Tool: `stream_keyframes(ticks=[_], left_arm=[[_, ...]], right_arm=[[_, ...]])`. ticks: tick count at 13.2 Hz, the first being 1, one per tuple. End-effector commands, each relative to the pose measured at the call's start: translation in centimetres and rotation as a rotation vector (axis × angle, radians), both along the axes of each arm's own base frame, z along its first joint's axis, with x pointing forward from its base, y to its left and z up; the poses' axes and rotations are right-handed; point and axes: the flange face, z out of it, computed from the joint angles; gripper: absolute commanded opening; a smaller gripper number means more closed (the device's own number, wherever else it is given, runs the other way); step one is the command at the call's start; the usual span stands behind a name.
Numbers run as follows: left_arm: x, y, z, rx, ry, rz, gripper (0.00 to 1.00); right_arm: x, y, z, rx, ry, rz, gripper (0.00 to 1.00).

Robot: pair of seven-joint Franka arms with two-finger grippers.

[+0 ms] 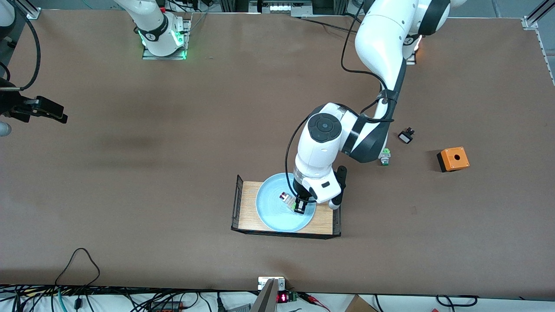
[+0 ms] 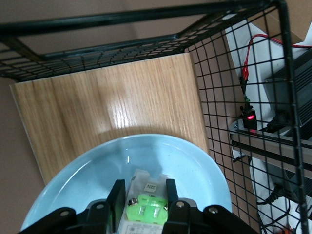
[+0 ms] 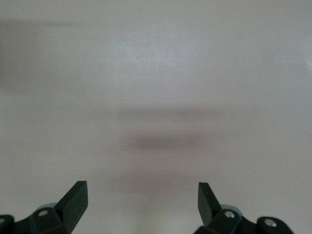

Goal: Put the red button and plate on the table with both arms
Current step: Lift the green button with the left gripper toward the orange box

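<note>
The light-blue plate (image 1: 271,212) lies on a wooden tray (image 1: 247,203) on the brown table (image 1: 173,173). The red button (image 1: 285,197) lies on its side in the plate, dark red cap pointing away from the wrist. My left gripper (image 1: 299,207) is down in the plate, shut on the button's light-green contact block. In the left wrist view the gripper (image 2: 143,195) has its fingers pressed against both sides of the button (image 2: 145,207), with the plate (image 2: 87,180) underneath. My right gripper (image 1: 60,116) waits open and empty over bare table at the right arm's end; it also shows in the right wrist view (image 3: 141,195).
The tray has black wire mesh ends (image 1: 236,203) that rise above the plate's rim (image 2: 229,87). A green-tipped switch (image 1: 385,156), a small black part (image 1: 406,136) and an orange box with a hole (image 1: 453,159) lie toward the left arm's end.
</note>
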Motion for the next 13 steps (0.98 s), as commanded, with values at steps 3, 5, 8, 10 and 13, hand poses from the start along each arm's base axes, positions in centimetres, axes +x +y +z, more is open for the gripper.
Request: stream_keyframes(ticks=[3,5,8,10,13], left_arm=[[0.1,-0.3,0.9,0.005,-0.012,0.017,0.09],[0.2,0.7,3.0,0.007,0.001,0.028,0.08],[0.2,2.5,6.9,0.024,0.002,0.047,0.07],[-0.1,3.2,9.0,0.033,0.010,0.032,0.05],[-0.9,4.9,14.0,0.054,0.011,-0.041,0.03]], right_arm=[[-0.5,-0.3,0.8,-0.012,-0.004,0.000,1.00],[-0.5,-0.2,0.7,-0.013,-0.004,0.002,1.00],[-0.5,-0.3,0.8,-0.012,-0.006,0.000,1.00],[-0.5,-0.1,0.8,-0.011,-0.006,0.003,1.00],[-0.5,0.2,0.8,-0.007,-0.003,0.008,1.00]])
